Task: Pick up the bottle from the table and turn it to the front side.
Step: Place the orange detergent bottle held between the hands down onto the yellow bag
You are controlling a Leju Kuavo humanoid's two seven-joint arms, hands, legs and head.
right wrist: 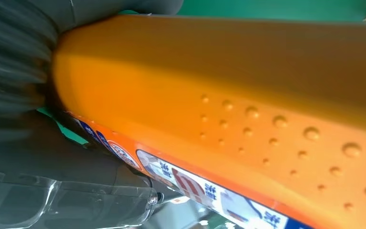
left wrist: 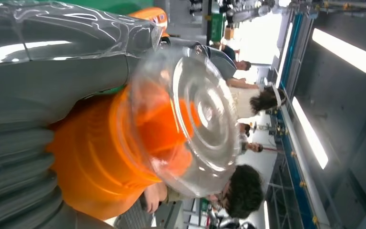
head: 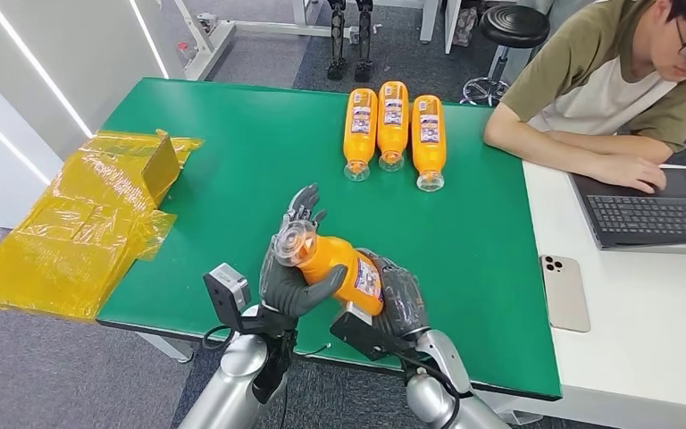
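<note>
Bottles: you have four orange ones; three lie side by side [head: 393, 132] at the table's [head: 232, 170] far edge, caps toward you.
Held bottle [head: 339, 266]: it sits above the table's near edge, lifted between both hands.
Left hand [head: 288, 268]: half open around the cap end, thumb across the neck.
Right hand [head: 400, 299]: it appears to clasp the base end, label beside it.
Axis: tilted, cap end higher, clear cap [left wrist: 195, 119] pointing left and away.
Others: one phone [head: 564, 291], one laptop [head: 652, 210], one person typing.
</note>
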